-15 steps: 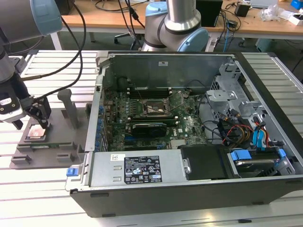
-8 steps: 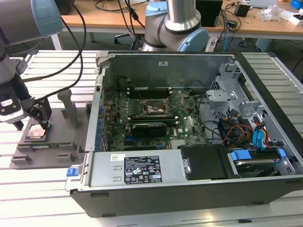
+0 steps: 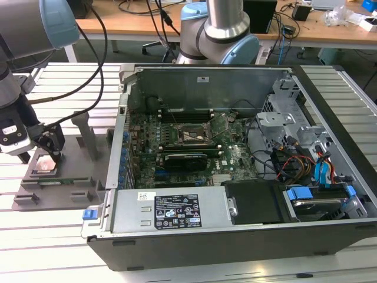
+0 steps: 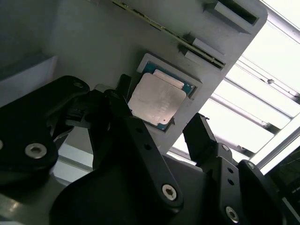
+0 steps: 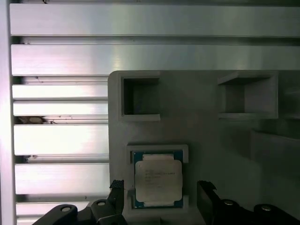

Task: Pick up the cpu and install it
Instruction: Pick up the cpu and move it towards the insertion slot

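The cpu point(image 3: 46, 164) is a small square chip with a silvery top, lying flat in a recess of the grey plastic tray point(image 3: 68, 180) at the exterior view's left. My gripper point(image 3: 40, 154) hovers directly over it, open. In both wrist views the black fingers point(image 5: 116, 191) stand on either side of the cpu point(image 5: 158, 180) with a gap on each side, touching nothing. In the second wrist view the gripper point(image 4: 161, 110) straddles the chip point(image 4: 157, 99) on the tray point(image 4: 93, 42). The motherboard's black socket frame point(image 3: 188, 134) sits inside the open computer case point(image 3: 235, 236).
The tray point(image 5: 201, 136) has upright posts point(image 3: 88, 137) and empty pockets point(image 5: 139, 96) near the gripper. The case wall point(image 3: 121, 147) rises between tray and motherboard. Cables and drive bays point(image 3: 318, 171) fill the case at the exterior view's right. A second arm's base point(image 3: 218, 35) stands behind it.
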{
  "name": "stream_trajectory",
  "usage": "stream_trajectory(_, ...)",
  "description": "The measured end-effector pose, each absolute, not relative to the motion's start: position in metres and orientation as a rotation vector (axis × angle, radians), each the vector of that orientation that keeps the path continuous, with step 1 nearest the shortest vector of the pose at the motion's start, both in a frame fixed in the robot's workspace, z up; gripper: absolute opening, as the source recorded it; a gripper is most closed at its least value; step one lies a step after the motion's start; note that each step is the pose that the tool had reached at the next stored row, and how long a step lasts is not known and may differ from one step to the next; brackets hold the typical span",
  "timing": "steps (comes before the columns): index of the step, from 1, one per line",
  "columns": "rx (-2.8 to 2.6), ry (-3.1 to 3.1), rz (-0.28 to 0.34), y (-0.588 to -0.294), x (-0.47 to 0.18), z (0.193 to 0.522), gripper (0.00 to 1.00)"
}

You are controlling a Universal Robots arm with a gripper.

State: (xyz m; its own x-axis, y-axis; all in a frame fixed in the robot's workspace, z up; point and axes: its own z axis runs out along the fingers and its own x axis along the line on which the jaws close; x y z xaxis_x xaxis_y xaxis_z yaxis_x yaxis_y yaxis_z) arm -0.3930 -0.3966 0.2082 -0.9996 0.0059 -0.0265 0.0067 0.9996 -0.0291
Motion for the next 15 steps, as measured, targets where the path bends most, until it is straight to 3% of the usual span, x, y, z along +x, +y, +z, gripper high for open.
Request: stream_trajectory(15, 0.010, 3.115, -0.046, -0.3966, -0.3930, 0.2019, 0.72)
